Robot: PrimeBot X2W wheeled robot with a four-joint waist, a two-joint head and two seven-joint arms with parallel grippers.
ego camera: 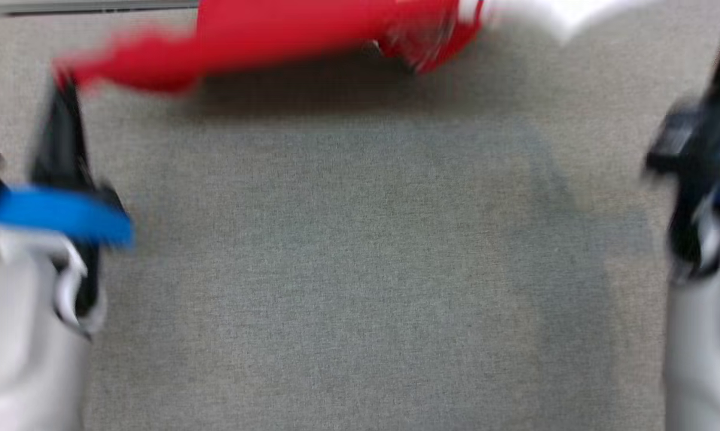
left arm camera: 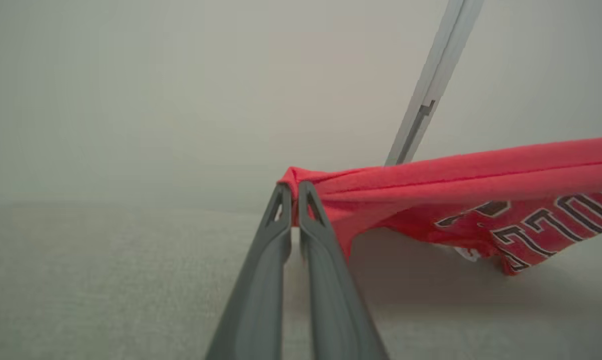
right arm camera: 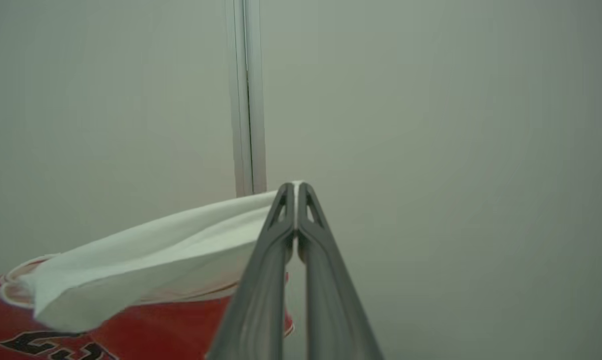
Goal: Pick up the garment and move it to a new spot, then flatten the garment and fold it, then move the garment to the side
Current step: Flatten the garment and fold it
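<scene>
Grey woven cloth over the table (ego camera: 360, 269), blurred in the head view. Behind it, a plain pale wall (left arm camera: 130, 100) crossed by a light metal strip (left arm camera: 433, 95).

At the left, the left gripper (left arm camera: 294, 192), fingers pressed together and pinching a bunched red corner of the garment (left arm camera: 456, 185). Stretches rightward from there as a taut red band, raised above the table, with a shadow (ego camera: 336, 90) on the cloth beneath. Carries dark outlined lettering (left arm camera: 556, 220) on a lower fold that sags toward the table; touching or not, cannot tell. Ends in a white part (right arm camera: 155, 250) toward the right.

At the right, the right gripper (right arm camera: 295, 187), fingers clenched tight on the tip of that white part.

In the head view, runs along the top edge, over the far side of the table, strung between both grippers.
</scene>
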